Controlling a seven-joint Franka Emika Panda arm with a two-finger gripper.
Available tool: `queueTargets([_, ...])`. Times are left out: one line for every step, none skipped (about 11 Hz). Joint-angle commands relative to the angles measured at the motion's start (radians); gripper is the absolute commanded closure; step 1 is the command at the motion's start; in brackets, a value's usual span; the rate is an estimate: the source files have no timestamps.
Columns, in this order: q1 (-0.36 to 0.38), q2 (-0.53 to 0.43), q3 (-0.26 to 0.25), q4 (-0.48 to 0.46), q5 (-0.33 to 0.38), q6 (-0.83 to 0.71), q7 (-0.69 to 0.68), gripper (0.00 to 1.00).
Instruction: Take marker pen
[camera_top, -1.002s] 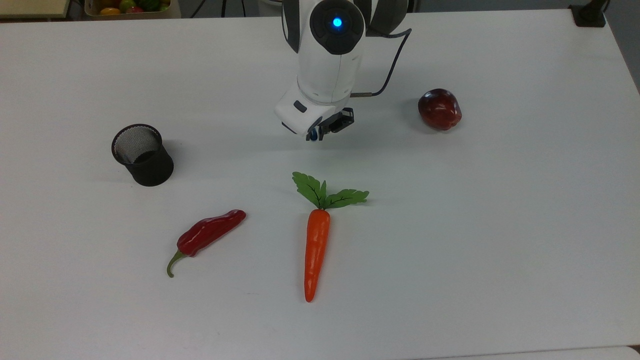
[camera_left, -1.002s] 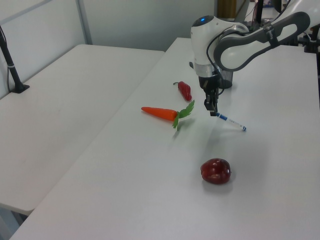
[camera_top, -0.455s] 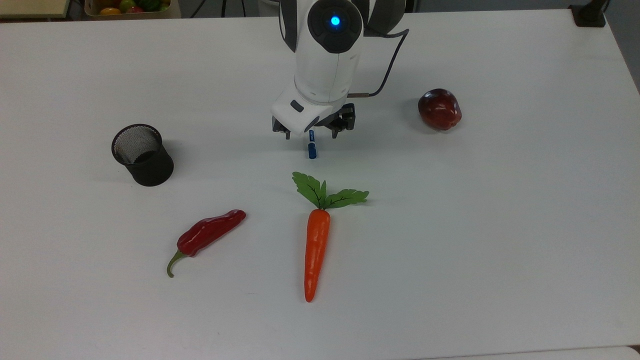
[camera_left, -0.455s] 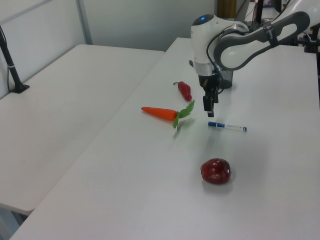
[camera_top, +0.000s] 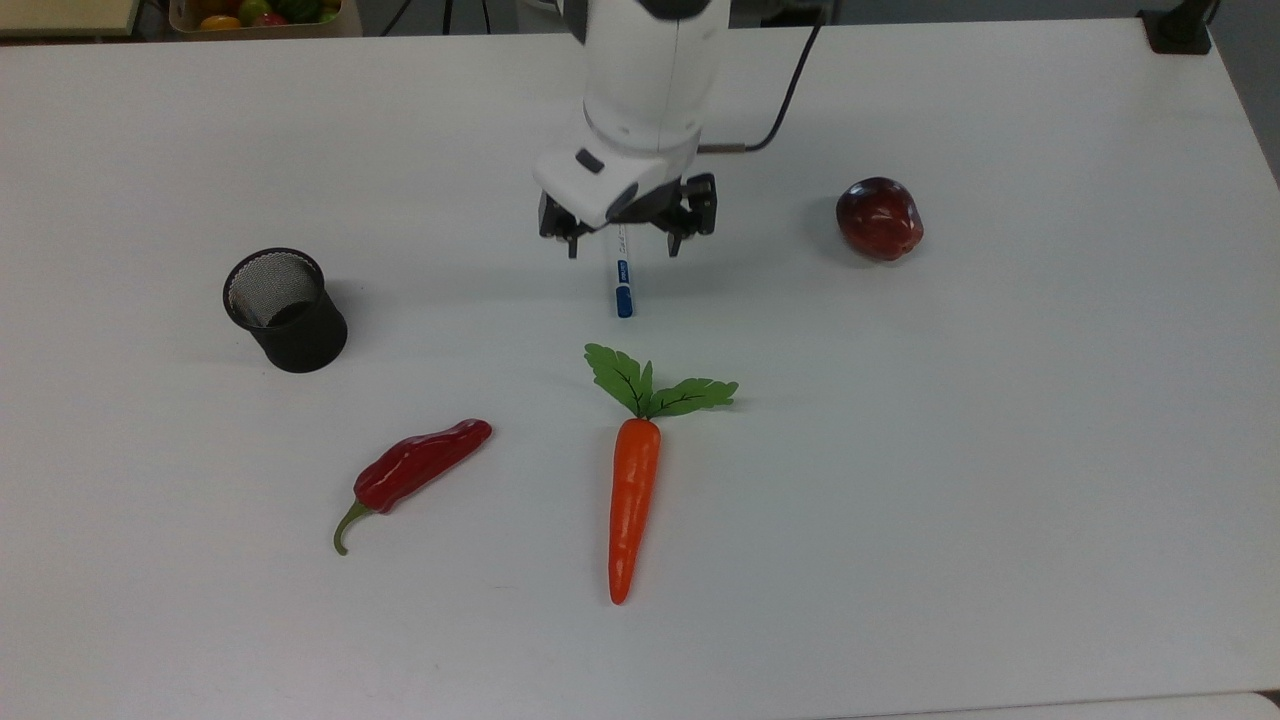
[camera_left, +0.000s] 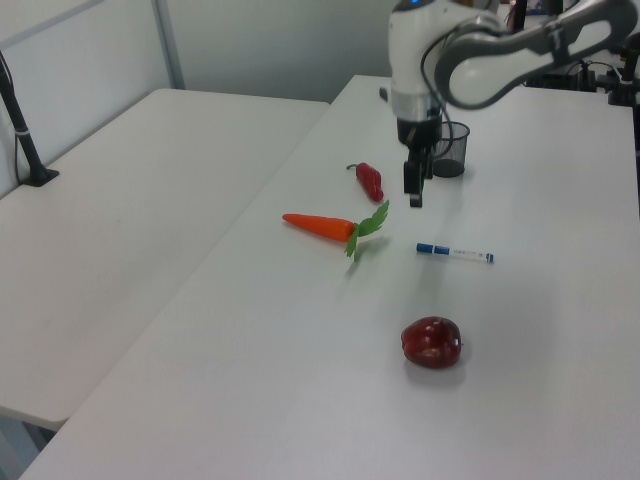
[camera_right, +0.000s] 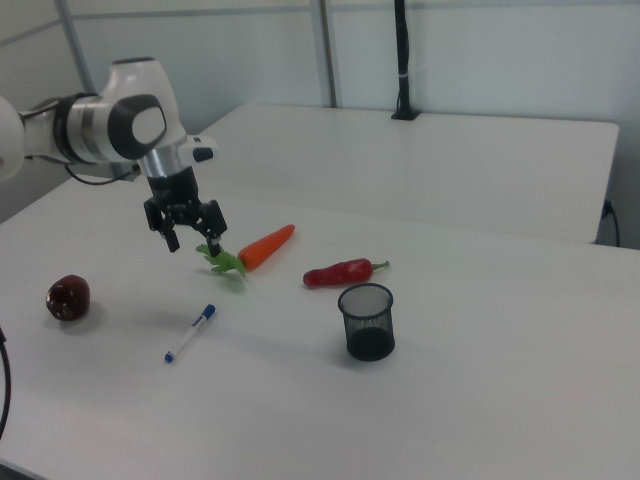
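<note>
White tabletop (camera_top: 1000, 450), marker pen (camera_left: 455, 252) lying flat on it, tool (camera_right: 191, 236) hanging empty above.

Taking the carrot (camera_top: 630, 500) as landmark: the pen lies just beyond its green leaves, on the arm's side, cap end toward the leaves in the top view, where the tool (camera_top: 627, 238) covers the barrel's far end; the left view and the right view show the whole pen (camera_right: 190, 333) free on the tabletop with clear air under the tool (camera_left: 415, 195). The tool's two fingers are spread wide and grip nothing. The white arm reaches down with the fingers pointing at the tabletop. Past the pen from the carrot sits a dark red apple (camera_top: 879, 218); a red chili pepper (camera_top: 415, 468) lies beside the carrot, and a black mesh cup (camera_top: 285, 310) stands beyond the pepper.
</note>
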Motion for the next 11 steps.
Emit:
queueTargets([-0.015, -0.156, -0.012, -0.034, -0.013, -0.117, 0.0, 0.0])
queueTargets([-0.037, -0.199, -0.01, -0.034, -0.013, -0.152, -0.006, 0.0])
queueTargets([-0.064, -0.234, -0.004, -0.034, -0.011, -0.189, -0.015, 0.0])
queueTargets([-0.078, -0.265, -0.001, -0.034, -0.01, -0.236, -0.044, 0.0])
queueTargets([-0.124, -0.295, 0.014, -0.034, -0.002, -0.284, -0.084, 0.0])
queueTargets([-0.2, -0.315, 0.081, -0.034, 0.001, -0.311, -0.115, 0.0])
queueTargets([-0.266, -0.329, 0.132, -0.032, 0.001, -0.322, -0.12, 0.0])
queueTargets([-0.29, -0.343, 0.143, -0.032, -0.002, -0.332, -0.121, 0.0])
queueTargets([-0.29, -0.348, 0.134, -0.023, -0.001, -0.338, -0.141, 0.0])
queueTargets([-0.29, -0.346, 0.129, -0.009, 0.001, -0.342, -0.149, 0.0])
queueTargets([-0.29, -0.343, 0.128, -0.003, 0.0, -0.329, -0.149, 0.0])
